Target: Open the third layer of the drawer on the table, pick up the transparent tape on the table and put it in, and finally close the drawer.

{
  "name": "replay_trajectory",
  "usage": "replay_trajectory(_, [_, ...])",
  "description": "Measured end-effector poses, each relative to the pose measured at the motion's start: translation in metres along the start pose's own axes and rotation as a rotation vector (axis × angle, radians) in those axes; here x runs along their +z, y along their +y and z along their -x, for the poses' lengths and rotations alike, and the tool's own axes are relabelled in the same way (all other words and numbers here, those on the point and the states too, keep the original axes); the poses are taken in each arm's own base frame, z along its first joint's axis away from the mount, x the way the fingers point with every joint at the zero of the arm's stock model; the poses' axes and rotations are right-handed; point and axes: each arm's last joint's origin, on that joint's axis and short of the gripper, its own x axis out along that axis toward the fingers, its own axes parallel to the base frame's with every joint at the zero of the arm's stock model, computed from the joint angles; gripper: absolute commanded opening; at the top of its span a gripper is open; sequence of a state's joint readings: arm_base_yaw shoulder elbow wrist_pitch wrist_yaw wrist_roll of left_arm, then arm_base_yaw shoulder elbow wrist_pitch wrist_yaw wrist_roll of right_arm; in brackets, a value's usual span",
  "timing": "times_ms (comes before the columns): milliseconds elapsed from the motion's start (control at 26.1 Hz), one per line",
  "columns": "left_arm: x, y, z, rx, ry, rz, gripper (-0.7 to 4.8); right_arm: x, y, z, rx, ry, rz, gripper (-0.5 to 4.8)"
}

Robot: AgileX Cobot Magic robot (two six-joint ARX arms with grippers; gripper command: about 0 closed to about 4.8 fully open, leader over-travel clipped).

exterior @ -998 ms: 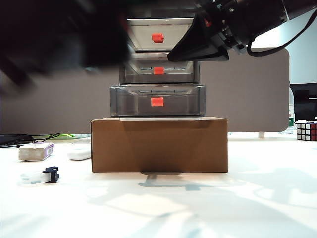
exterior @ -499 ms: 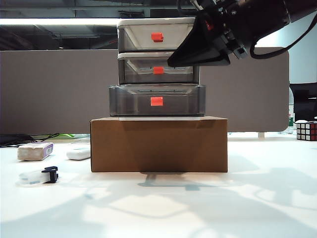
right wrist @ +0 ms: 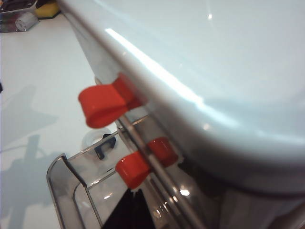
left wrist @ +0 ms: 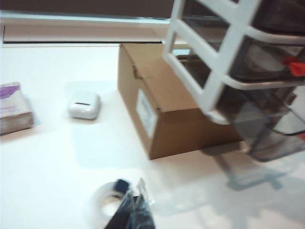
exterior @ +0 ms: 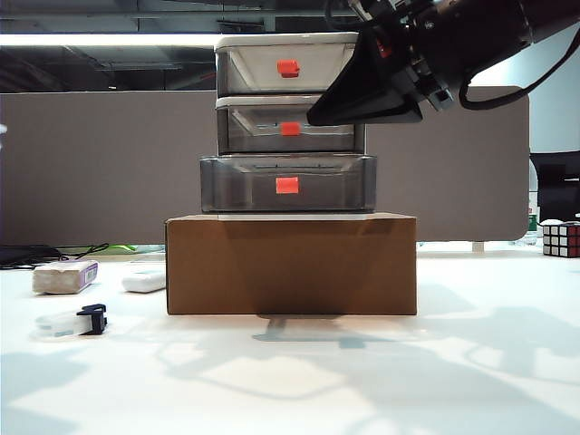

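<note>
While the closed left gripper (left wrist: 135,212) hovers beside the transparent tape (left wrist: 107,206), the right gripper is also closed.

The drawer (exterior: 288,122) stands centre frame, its third layer (exterior: 287,184) pulled forward. The transparent tape (exterior: 71,322) lies lower left on the table (exterior: 362,381).

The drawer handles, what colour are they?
Orange-red, on all three drawer handles; the exterior view shows them best.
</note>
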State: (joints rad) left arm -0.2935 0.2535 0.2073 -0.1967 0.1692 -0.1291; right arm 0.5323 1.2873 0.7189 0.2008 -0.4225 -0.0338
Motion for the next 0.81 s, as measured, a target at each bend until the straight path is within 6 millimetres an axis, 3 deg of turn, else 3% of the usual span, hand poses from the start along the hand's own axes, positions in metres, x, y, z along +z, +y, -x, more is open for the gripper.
replay_trajectory(269, [0.000, 0.024, -0.007, 0.011, 0.044, 0.059, -0.05, 0.000, 0.000, 0.000, 0.000, -0.001, 0.000, -0.04])
replay_trajectory(384, [-0.006, 0.035, -0.019, 0.022, 0.130, 0.116, 0.26, 0.000, 0.000, 0.000, 0.000, -0.001, 0.000, -0.04])
replay_trajectory(537, [-0.006, 0.039, -0.026, 0.047, 0.120, 0.168, 0.32, 0.000, 0.000, 0.000, 0.001, 0.000, 0.000, -0.04])
replay_trajectory(614, [0.000, 0.041, -0.031, 0.057, 0.060, 0.095, 1.09, 0.000, 0.000, 0.000, 0.000, 0.000, 0.000, -0.05])
replay_trajectory(652, [0.001, 0.042, -0.033, 0.059, 0.045, 0.034, 2.38, 0.000, 0.000, 0.000, 0.001, 0.000, 0.000, -0.04])
replay_trajectory(691, [0.003, 0.046, -0.037, 0.059, 0.036, -0.102, 2.63, 0.000, 0.000, 0.000, 0.002, 0.000, 0.000, -0.05])
replay_trajectory(806, [-0.010, 0.060, -0.053, 0.018, 0.120, -0.188, 3.45, 0.000, 0.000, 0.000, 0.001, 0.001, 0.000, -0.05])
